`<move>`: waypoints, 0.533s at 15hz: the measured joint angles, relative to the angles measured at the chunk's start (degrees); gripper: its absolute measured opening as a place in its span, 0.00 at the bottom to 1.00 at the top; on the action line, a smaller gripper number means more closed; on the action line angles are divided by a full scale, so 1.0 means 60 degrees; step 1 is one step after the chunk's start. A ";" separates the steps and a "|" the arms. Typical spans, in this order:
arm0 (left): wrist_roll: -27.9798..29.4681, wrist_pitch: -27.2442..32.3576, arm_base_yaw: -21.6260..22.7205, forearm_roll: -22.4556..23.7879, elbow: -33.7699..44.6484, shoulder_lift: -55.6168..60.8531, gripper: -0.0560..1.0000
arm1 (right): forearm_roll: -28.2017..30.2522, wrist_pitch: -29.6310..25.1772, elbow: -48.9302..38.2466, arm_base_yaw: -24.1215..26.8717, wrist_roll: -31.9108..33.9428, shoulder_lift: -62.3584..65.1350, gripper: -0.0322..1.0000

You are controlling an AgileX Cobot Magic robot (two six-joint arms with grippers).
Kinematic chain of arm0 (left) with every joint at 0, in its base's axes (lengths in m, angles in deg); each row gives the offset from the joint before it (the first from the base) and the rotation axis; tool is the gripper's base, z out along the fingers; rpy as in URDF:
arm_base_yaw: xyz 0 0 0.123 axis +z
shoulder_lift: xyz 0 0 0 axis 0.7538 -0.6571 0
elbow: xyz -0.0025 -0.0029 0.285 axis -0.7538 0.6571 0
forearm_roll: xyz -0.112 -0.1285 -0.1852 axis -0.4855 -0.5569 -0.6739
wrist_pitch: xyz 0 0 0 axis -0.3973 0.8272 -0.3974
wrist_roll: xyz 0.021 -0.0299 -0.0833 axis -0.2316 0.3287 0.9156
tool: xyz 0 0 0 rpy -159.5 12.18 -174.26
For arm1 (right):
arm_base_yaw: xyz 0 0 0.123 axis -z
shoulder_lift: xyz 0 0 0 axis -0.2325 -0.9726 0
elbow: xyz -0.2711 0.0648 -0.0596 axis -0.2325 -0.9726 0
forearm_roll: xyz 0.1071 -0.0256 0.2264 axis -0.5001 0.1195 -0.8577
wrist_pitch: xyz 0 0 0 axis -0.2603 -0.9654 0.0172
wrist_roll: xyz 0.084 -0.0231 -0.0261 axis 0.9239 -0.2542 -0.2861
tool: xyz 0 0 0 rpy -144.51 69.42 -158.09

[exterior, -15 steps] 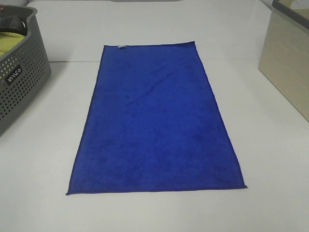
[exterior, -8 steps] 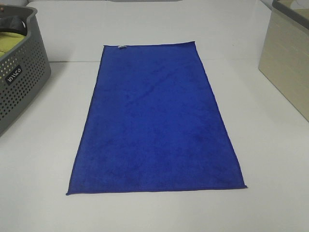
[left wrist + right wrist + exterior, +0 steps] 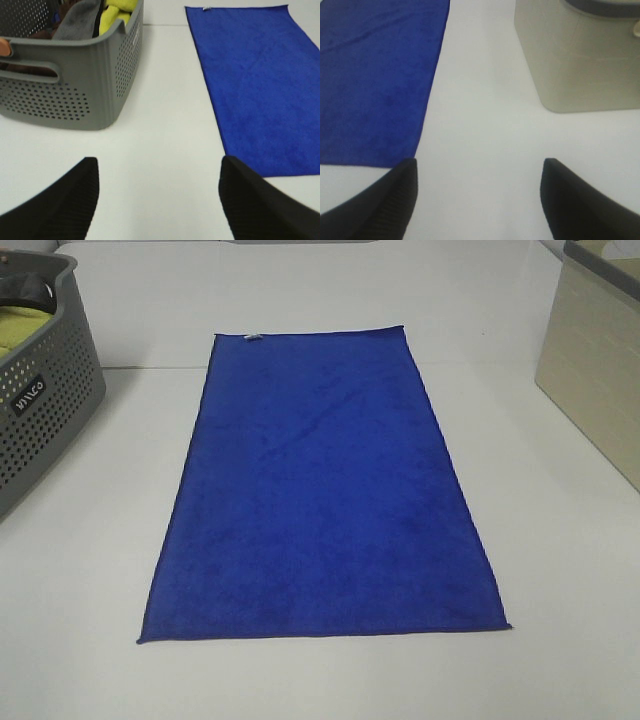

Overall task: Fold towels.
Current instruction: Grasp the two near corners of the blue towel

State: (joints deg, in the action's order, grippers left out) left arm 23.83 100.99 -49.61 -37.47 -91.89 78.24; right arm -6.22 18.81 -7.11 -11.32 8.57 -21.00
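left gripper and right gripper both hover with fingers spread apart over the white tabletop. the blue towel lies flat mid-table, long axis running near edge to far edge, white tag at the far hem. grey basket toward the far-left corner, beige bin along the right edge.

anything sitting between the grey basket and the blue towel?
Nothing. Only bare white table runs between the basket and the towel. It shows best in the left wrist view, and the high view agrees.
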 joint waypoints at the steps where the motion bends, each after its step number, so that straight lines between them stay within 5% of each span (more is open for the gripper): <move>1: 0.0010 -0.1509 0.0000 -0.0802 0.0076 -0.0735 0.67 | -0.0172 0.1098 0.0038 0.0000 0.0000 -0.0888 0.69; 5: 0.0010 -0.3896 0.0000 -0.3123 0.0888 -0.3084 0.67 | -0.0210 0.2378 0.0038 0.0000 0.0019 -0.3581 0.69; 8: -0.0010 -0.4708 0.0000 -0.4822 0.1022 -0.5405 0.67 | -0.0831 0.2932 0.0057 0.0000 0.0057 -0.5968 0.66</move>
State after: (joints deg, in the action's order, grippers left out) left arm 23.78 72.75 -49.61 -66.40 -85.76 45.81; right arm -11.20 36.40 -6.76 -11.32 8.92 -56.81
